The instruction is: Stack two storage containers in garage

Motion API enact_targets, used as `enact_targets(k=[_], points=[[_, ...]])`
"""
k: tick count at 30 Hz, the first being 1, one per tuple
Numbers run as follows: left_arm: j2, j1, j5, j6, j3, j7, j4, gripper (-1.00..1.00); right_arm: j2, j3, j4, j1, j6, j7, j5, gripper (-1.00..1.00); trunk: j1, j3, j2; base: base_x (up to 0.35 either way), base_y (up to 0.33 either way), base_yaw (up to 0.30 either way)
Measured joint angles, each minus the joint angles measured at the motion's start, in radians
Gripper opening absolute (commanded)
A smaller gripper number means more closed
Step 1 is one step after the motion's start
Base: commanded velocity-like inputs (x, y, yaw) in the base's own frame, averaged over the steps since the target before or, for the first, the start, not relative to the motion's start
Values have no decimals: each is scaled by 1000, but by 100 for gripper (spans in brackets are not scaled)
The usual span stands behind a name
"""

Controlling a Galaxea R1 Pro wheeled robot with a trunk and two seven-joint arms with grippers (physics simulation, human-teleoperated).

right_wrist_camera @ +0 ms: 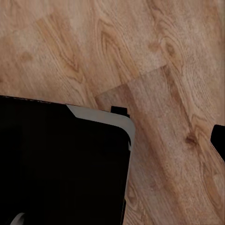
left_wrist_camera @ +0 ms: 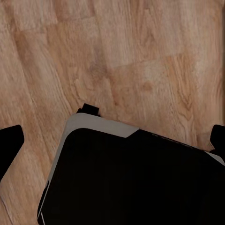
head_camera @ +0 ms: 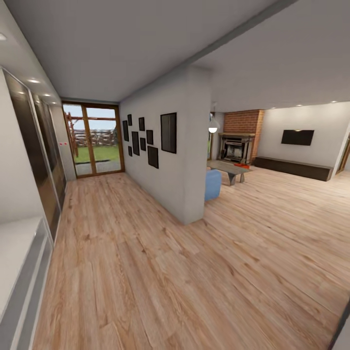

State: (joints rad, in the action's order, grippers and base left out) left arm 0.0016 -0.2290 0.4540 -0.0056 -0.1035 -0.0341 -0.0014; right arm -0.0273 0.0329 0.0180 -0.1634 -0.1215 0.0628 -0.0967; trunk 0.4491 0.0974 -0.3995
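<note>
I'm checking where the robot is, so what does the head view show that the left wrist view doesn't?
Head view alone: a hallway with glass doors, framed pictures on a white wall, and past that wall the living room with a brick fireplace, a low table, a blue sofa corner, a wall television, and a small red shape by the hearth, too small to identify. Left wrist view alone: the robot's dark base and a dark fingertip of the left hand. Both: the light wood-plank floor.

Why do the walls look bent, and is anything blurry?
Head view: a wide lens stretches the edges, tilting the dividing wall; ceiling spotlights glow and the far fireplace looks soft. Both wrist views: floor planks slightly soft, evenly lit, without glare.
</note>
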Motion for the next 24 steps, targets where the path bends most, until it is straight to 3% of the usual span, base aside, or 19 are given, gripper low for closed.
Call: enact_targets(k=[24], points=[[0,0,0,0,0,0,0,100,-2,-2,0,0,0,0,4,100,0,0,0,322,0,0]])
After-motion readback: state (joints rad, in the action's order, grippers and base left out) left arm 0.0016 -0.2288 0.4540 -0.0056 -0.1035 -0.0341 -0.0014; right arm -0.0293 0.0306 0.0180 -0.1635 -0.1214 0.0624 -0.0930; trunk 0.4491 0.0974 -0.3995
